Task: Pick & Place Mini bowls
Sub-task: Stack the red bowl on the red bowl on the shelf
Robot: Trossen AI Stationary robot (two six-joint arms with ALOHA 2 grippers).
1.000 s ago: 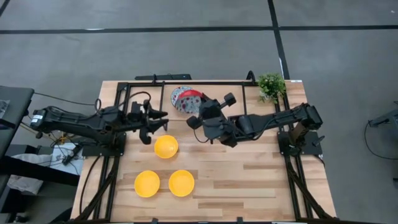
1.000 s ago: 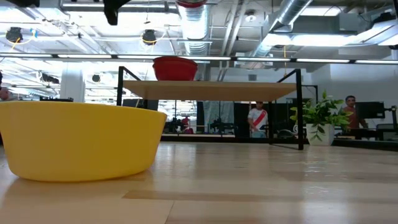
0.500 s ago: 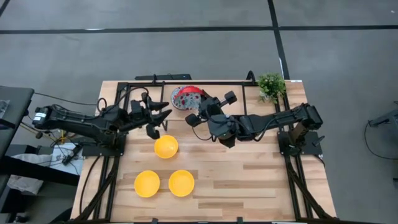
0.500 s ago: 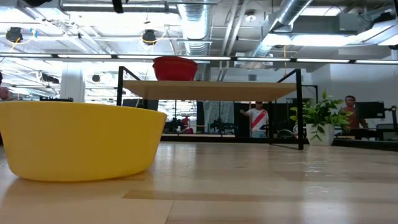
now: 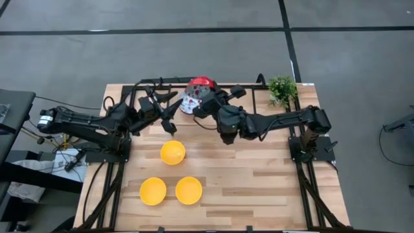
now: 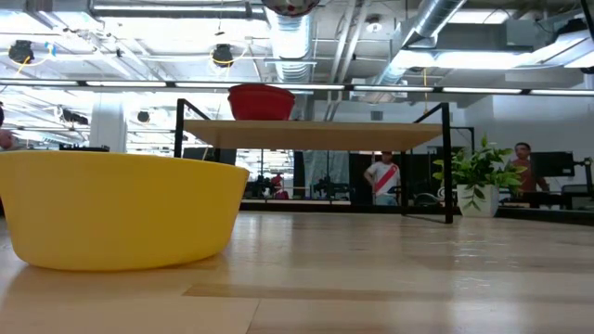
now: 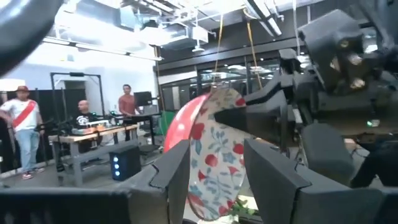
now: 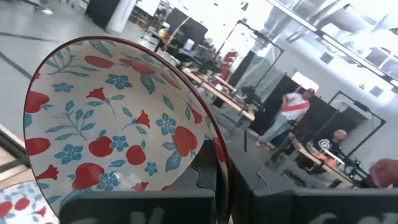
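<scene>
Right gripper [image 5: 202,97] clamped on floral bowl's [image 8: 118,137] rim | bowl: glossy white inside, red-blue flowers, red outside, tilted | left gripper [image 5: 169,109] fingers apart, beside it | yellow bowl [image 6: 116,209] smooth, round

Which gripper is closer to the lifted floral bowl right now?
Right. The right gripper is shut on the floral bowl, pinching its rim above the shelf frame. The left gripper sits just beside it, fingers apart, not touching.

A light wooden slatted table [image 5: 259,181] carries three glossy yellow round bowls [image 5: 173,153] toward its near left, a black metal-framed shelf [image 5: 145,87] along the far edge, and a small green potted plant [image 5: 282,88] at the far right.
</scene>
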